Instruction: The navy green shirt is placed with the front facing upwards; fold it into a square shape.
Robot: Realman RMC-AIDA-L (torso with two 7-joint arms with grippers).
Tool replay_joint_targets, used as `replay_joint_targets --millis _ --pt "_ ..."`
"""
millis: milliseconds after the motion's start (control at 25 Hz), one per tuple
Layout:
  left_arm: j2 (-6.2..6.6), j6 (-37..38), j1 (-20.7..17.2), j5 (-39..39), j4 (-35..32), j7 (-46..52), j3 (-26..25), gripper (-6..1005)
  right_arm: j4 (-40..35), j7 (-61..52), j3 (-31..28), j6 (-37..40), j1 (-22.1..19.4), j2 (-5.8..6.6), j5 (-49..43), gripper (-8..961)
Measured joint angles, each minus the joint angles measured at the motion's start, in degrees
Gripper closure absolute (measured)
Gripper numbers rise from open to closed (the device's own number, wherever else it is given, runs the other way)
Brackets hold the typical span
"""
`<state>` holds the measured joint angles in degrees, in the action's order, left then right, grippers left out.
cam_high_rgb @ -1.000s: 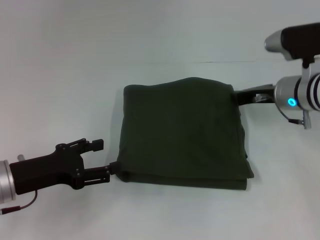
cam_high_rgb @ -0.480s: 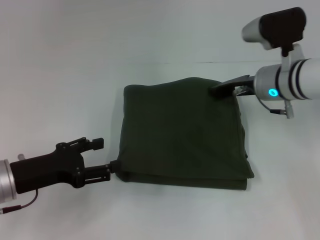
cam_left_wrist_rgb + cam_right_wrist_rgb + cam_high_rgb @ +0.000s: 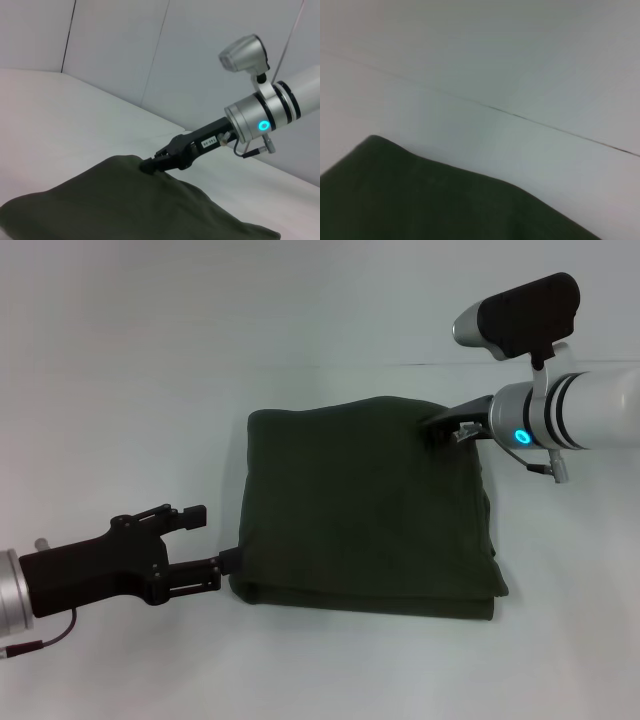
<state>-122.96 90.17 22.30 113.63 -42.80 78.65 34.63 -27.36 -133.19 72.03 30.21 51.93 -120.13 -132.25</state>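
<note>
A small white label is showing on the dark body of the right gripper in the left wrist view, carrying a short line of dark print too small to be made out. The navy green shirt is lying folded with only plain fabric showing, so no lettering is appearing on it. Nothing else in any of the views is bearing a readable word, number or brand mark.
</note>
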Motion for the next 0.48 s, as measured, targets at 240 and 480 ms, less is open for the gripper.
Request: replay_joint_targets --millis 240,480 --pt "0.08 0.0 0.28 -0.01 0.0 0.1 0.0 122 0.55 -0.39 -0.06 -0.59 -0.88 0.4 -0.02 938" --pt "0.09 0.02 0.3 -0.01 0.0 0.34 0.0 122 0.0 -0.59 -0.92 -1.03 -2.8 0.77 -0.05 937"
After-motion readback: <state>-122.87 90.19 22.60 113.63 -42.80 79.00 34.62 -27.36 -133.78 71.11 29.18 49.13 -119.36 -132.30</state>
